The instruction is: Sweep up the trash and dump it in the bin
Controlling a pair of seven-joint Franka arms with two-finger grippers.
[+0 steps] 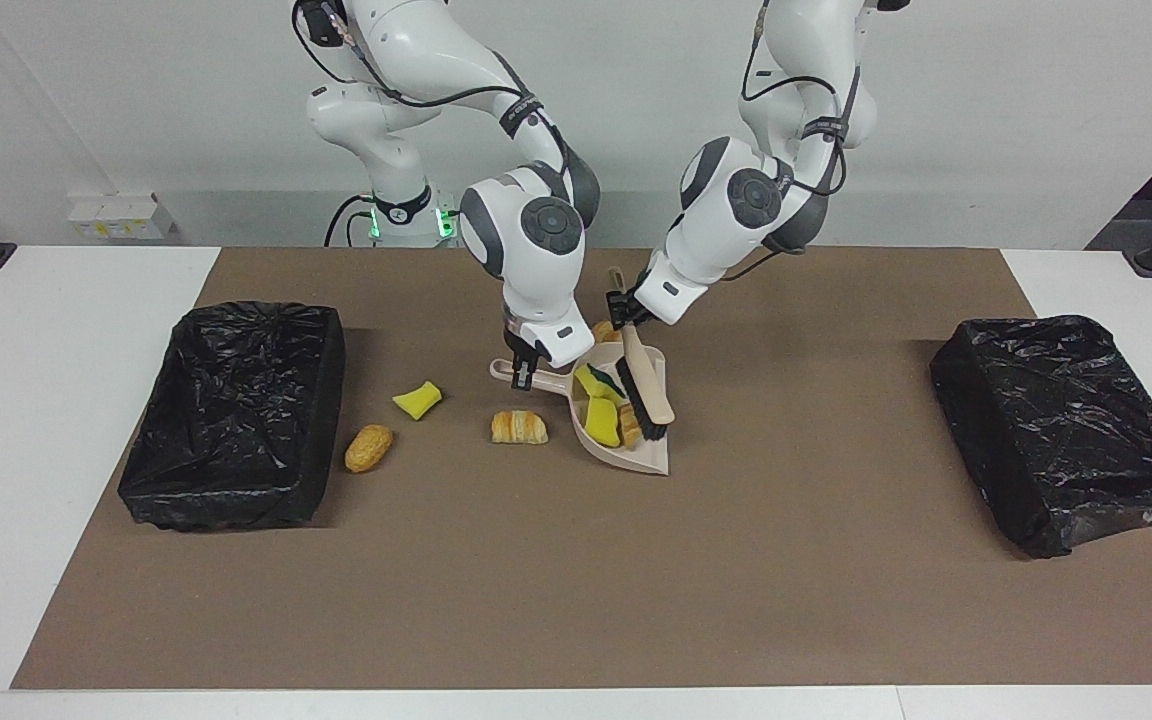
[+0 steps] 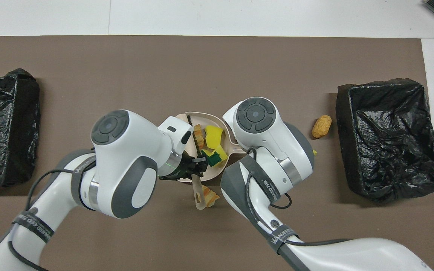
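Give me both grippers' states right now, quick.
Left gripper: shut on the brush handle, bristles raised above the dustpan.
Right gripper: shut on the dustpan handle.

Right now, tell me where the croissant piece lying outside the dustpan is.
In the facing view, the croissant piece lies on the brown mat beside the dustpan, toward the right arm's end, just farther from the robots than the dustpan's handle held by the right gripper.
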